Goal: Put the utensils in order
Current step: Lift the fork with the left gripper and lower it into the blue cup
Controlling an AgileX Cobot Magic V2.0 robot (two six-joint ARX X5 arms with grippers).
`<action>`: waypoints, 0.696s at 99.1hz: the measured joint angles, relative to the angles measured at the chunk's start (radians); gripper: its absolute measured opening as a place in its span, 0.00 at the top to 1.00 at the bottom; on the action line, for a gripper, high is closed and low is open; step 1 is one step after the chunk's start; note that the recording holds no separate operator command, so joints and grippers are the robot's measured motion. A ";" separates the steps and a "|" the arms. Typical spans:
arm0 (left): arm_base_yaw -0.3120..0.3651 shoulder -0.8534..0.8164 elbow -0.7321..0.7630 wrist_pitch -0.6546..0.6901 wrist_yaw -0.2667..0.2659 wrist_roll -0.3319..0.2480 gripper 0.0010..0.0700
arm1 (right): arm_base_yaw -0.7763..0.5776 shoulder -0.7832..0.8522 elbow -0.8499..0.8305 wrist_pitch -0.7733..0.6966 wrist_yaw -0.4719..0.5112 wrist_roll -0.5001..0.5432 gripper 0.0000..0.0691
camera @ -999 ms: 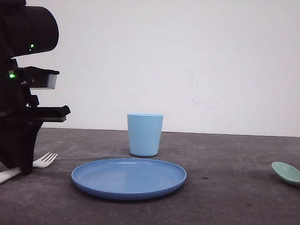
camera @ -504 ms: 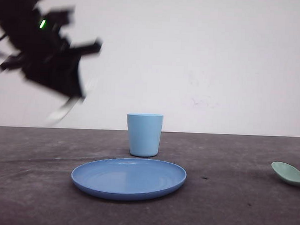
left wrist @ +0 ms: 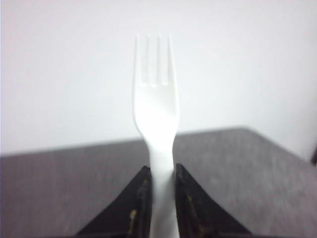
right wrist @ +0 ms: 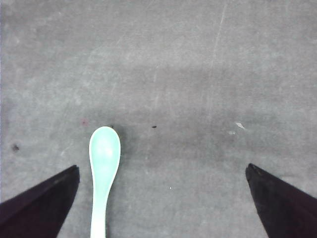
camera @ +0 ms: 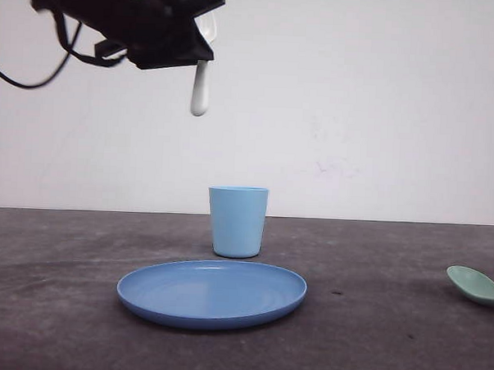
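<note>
The white fork (left wrist: pixel 155 89) is pinched by its handle in my left gripper (left wrist: pixel 162 171), tines pointing away from the wrist. In the front view that gripper (camera: pixel 200 45) is high up, above and a little left of the light blue cup (camera: pixel 238 221), and the fork's handle (camera: pixel 200 89) hangs straight down from it. The mint-green spoon (camera: pixel 475 285) lies on the table at the far right. My right gripper (right wrist: pixel 162 168) hovers open above it, with the spoon (right wrist: pixel 104 153) lying just inside one finger.
A round blue plate (camera: pixel 212 292) sits on the dark table in front of the cup. A white wall stands behind the table. A black cable (camera: pixel 38 76) droops from the left arm at the upper left.
The left arm has lifted the fork off the table at the far left and swung it up and to the right. The fork now hangs handle-down. Cup, plate and spoon have not moved.
</note>
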 joint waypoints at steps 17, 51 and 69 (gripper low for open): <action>0.000 0.126 0.000 0.210 0.002 0.000 0.95 | 0.000 0.000 0.000 0.000 0.000 0.000 0.02; 0.000 0.336 0.045 0.278 0.075 0.006 0.95 | 0.000 0.000 0.000 -0.001 0.000 0.005 0.02; -0.004 0.387 0.045 0.269 0.080 0.018 0.95 | 0.000 0.000 0.000 -0.002 0.000 0.007 0.02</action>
